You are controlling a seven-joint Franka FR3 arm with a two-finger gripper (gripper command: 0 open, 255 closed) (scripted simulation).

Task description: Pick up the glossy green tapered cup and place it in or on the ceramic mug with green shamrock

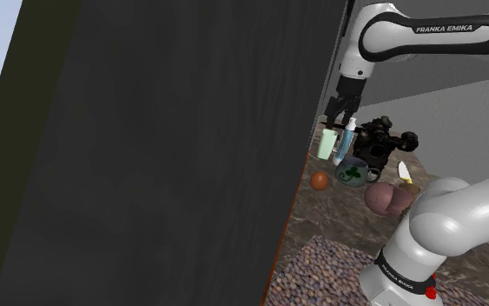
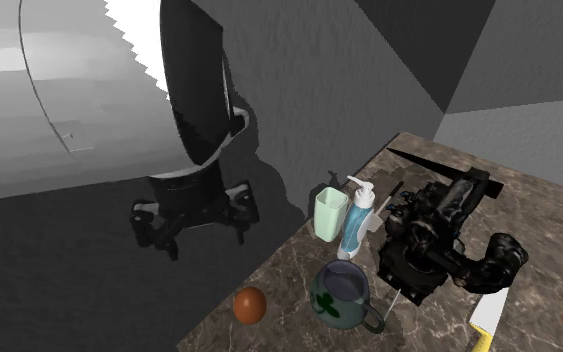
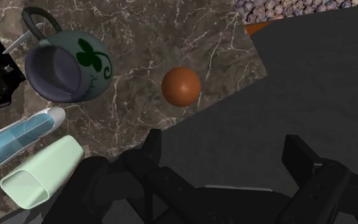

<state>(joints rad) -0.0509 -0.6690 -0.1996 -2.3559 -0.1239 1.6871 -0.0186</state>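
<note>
A pale green tapered cup (image 2: pixel 329 213) stands upright on the marble counter, close against a blue pump bottle (image 2: pixel 357 226). A grey-green mug with a green shamrock (image 2: pixel 342 293) sits a little nearer the counter's front. In the shoulder view my black gripper (image 1: pixel 337 116) hangs just above the cup (image 1: pixel 326 144), with the mug (image 1: pixel 353 171) below and to the right. In the wrist view the gripper (image 3: pixel 228 159) is open with nothing between its fingers. The cup (image 3: pixel 41 172) lies outside the left finger (image 3: pixel 152 151), and the mug (image 3: pixel 69 63) is farther off.
An orange-brown ball (image 3: pixel 181 86) rests near the counter's edge. A black machine (image 2: pixel 439 240) and a knife (image 2: pixel 489 318) lie beyond the mug. A tall dark panel (image 1: pixel 164 148) stands right beside the counter. A brownish lump (image 1: pixel 386 200) sits near the arm's base.
</note>
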